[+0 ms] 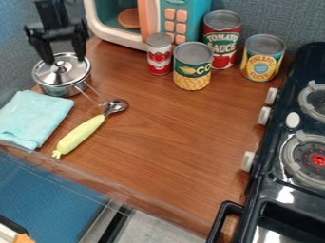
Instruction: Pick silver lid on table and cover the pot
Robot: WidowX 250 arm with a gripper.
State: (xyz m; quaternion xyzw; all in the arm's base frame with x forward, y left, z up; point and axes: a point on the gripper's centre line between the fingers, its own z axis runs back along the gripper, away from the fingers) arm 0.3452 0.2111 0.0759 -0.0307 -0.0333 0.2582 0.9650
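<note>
At the upper left, the black gripper (64,60) hangs over the pot with its fingers open and spread apart. Its fingertips are near the far part of the silver lid (47,75), one toward each side; whether they touch it I cannot tell. The round lid lies on top of the small silver pot (58,90), its knob upright. Wire handles of the pot stick out toward the lower right.
A light blue cloth (33,117) lies just in front of the pot, beside a scoop with a yellow handle (79,136). Several cans, including a corn can (192,71), stand at the back near a toy microwave (183,5). A black stove (289,187) lines the right.
</note>
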